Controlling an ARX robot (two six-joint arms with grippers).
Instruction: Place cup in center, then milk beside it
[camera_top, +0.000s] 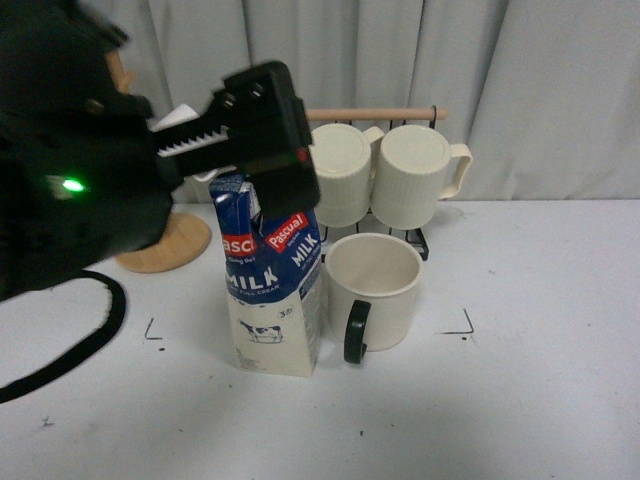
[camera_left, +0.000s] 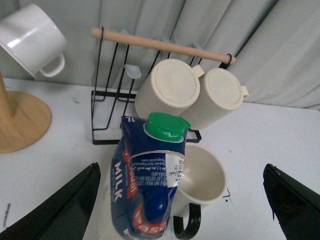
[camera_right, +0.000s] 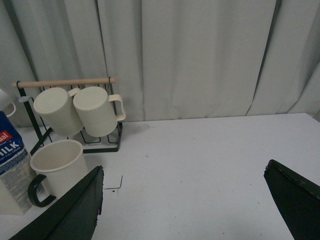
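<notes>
Left black gripper hung jaws wide apart above the tall blue-and-cream milk carton, not touching it. Carton stood upright mid-desk, just beside the wide cream mug with black handle, both between the small black corner marks. Right black gripper was also spread wide, holding nothing, over bare white desk toward its right edge.
</notes>
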